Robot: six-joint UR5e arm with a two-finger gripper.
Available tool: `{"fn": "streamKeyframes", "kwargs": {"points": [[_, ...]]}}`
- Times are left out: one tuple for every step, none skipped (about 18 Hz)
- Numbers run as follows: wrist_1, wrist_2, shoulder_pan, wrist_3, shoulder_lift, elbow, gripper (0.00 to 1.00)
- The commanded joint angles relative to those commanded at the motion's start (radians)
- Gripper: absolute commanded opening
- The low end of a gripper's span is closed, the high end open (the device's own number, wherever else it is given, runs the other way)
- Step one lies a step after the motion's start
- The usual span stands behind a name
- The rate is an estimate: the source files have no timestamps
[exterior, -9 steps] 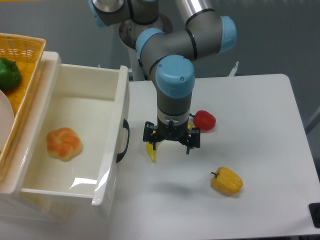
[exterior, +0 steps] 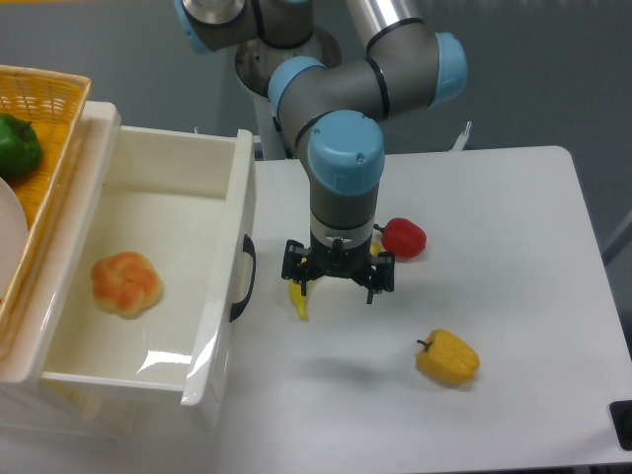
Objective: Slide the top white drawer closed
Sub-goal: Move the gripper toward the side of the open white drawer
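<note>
At the far left edge of the view, a yellow woven basket (exterior: 49, 109) sits on the cabinet top with a green pepper (exterior: 17, 145) in it; a white plate edge shows below it but is cut off.

The top white drawer (exterior: 148, 286) stands pulled well out at the left side of the worktop, its front panel facing right and overhanging the white table (exterior: 513, 247). An orange-pink bread roll (exterior: 126, 283) lies on the drawer floor, toward the left.

Judgement on handling: glossy rigid plastic, likely light even with the roll inside, and probably easy on its runners. The smooth front is slippery for a pinch. A flat push on the front panel beside the curved black handle (exterior: 243, 278), near mid-height, looks safer than gripping; an off-centre push could rack the drawer in its slot.

The gripper (exterior: 339, 279) hangs over the table just right of the drawer front, apart from it, fingers pointing down and spread, holding nothing. A small yellow banana-like piece (exterior: 298, 301) lies below its left finger.

A red pepper (exterior: 403, 238) rests just behind the gripper, and a yellow pepper (exterior: 448, 358) lies toward the near edge, right of centre.

The surface is matte white and level. Room between gripper and drawer front is narrow. A dark object shows at the near right corner, too cut off to name.
</note>
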Motion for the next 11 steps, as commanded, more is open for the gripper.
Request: {"fn": "streamKeyframes", "kwargs": {"points": [[-0.002, 0.003, -0.002, -0.002, 0.002, -0.009, 1.0], [-0.002, 0.005, -0.002, -0.002, 0.002, -0.018, 1.0], [-0.002, 0.006, 0.0, -0.002, 0.002, -0.025, 1.0], [-0.002, 0.008, 0.0, -0.002, 0.002, -0.026, 1.0], [-0.002, 0.008, -0.002, -0.002, 0.002, -0.026, 1.0], [-0.002, 0.008, -0.002, -0.002, 0.0, -0.029, 1.0], [0.0, 0.009, -0.002, -0.002, -0.002, -0.034, 1.0], [-0.002, 0.009, -0.002, -0.002, -0.003, -0.04, 1.0], [0.0, 0.011, -0.002, 0.0, -0.003, -0.045, 1.0], [0.0, 0.009, 0.0, -0.002, -0.005, -0.048, 1.0], [0.0, 0.008, 0.002, -0.002, -0.006, -0.048, 1.0]]}}
